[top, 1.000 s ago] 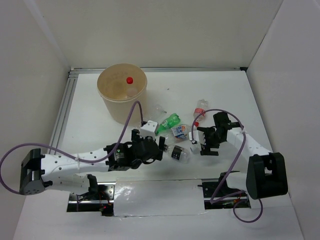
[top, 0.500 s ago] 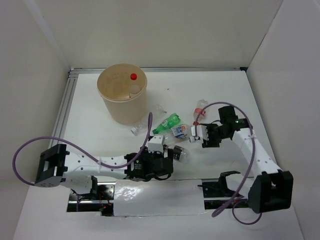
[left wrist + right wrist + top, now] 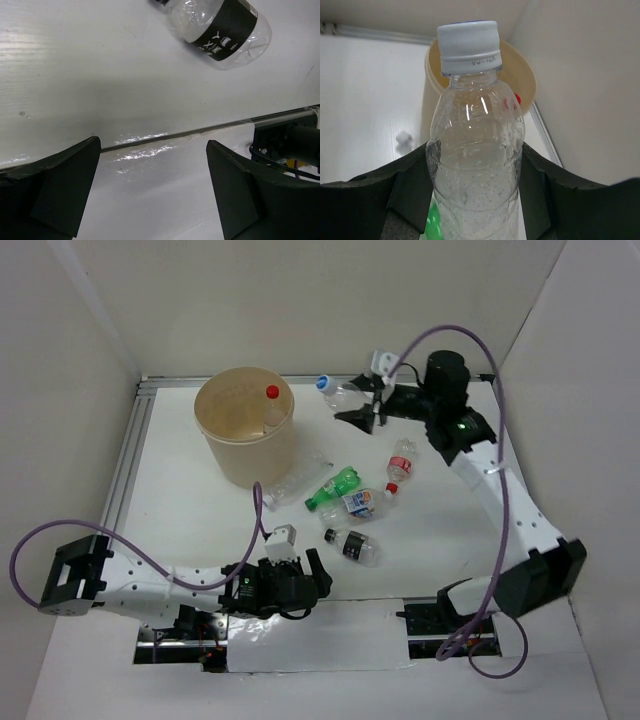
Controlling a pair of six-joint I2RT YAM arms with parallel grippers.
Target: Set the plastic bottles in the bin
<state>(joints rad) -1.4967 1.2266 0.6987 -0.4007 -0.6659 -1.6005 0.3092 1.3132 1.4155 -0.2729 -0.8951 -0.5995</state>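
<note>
Holding a clear bottle point(image 3: 340, 392) clamped in my right gripper point(image 3: 363, 406), I have it raised over the far side of the counter point(image 3: 450, 520). Its long axis points cap-first at the bin point(image 3: 250, 458), which stands just to its left, the cap short of the rim. My left gripper point(image 3: 152, 185) is spread and bare, low beside the black-labelled bottle point(image 3: 220, 25).

Tan bin point(image 3: 245, 455) holds a red-capped bottle point(image 3: 269, 408); other bottles point(image 3: 358, 502) lie beside it.
</note>
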